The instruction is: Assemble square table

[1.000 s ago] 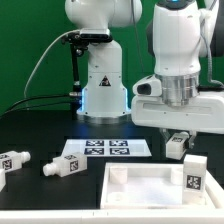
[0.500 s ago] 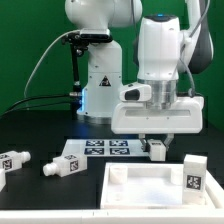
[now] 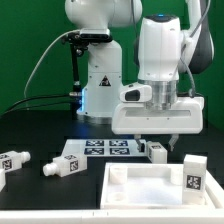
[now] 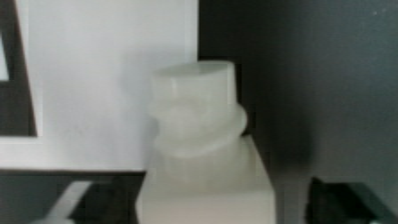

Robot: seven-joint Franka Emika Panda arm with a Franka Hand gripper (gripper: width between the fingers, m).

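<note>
The square table's top (image 3: 140, 187), a white slab with a raised rim, lies at the front. One tagged white leg (image 3: 195, 172) stands at its corner on the exterior view's right. Two more legs (image 3: 12, 163) (image 3: 64, 166) lie on the black table at the exterior view's left. Another leg (image 3: 157, 152) lies just behind the slab, under my gripper (image 3: 157, 143). In the wrist view this leg (image 4: 205, 130) lies between the dark fingers (image 4: 71, 203), with a gap on each side. The gripper (image 4: 210, 208) is open and straddles it.
The marker board (image 3: 100, 149) lies flat just to the exterior view's left of the gripper. The arm's white base (image 3: 103, 85) stands behind it, with cables at the back left. A green backdrop closes the rear.
The gripper carried the leg toward the exterior view's left and set it down behind the slab. Its jaws have since spread apart, letting go of the leg.
</note>
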